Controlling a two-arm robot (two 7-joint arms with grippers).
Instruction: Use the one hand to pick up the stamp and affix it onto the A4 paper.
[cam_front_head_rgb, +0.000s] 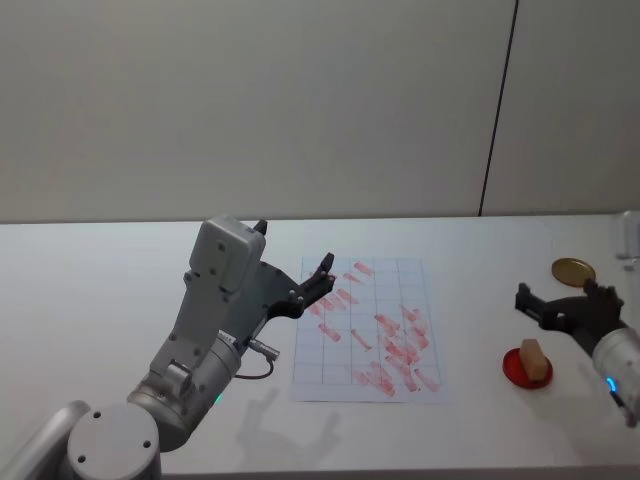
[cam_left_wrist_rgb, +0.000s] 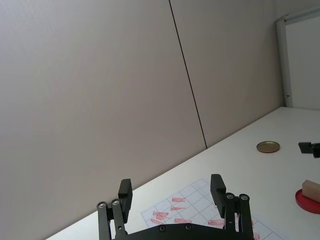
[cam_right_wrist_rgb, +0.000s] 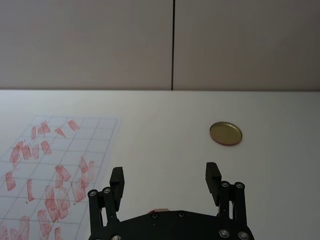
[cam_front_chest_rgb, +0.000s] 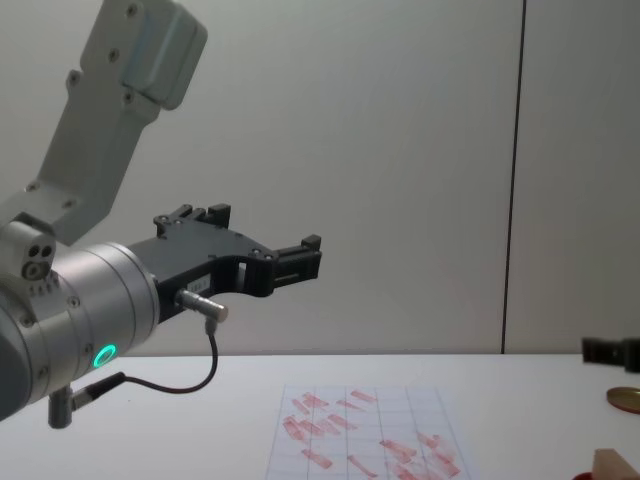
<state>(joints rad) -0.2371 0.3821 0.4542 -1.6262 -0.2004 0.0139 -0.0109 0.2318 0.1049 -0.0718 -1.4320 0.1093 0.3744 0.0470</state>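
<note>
The light tan stamp (cam_front_head_rgb: 534, 356) is sitting in a red dish (cam_front_head_rgb: 515, 369). Red marks are showing across the white, faintly gridded A4 paper (cam_front_head_rgb: 330, 375). A gold disc (cam_front_head_rgb: 573, 270) is gleaming.

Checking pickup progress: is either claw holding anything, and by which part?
Nothing is held. The right claw is open above the stamp, which sits in the red dish. The left claw is open too.

Open table lies between the stamp (cam_front_head_rgb: 533, 356) on its red dish (cam_front_head_rgb: 514, 367) and the A4 paper (cam_front_head_rgb: 366, 330).
</note>
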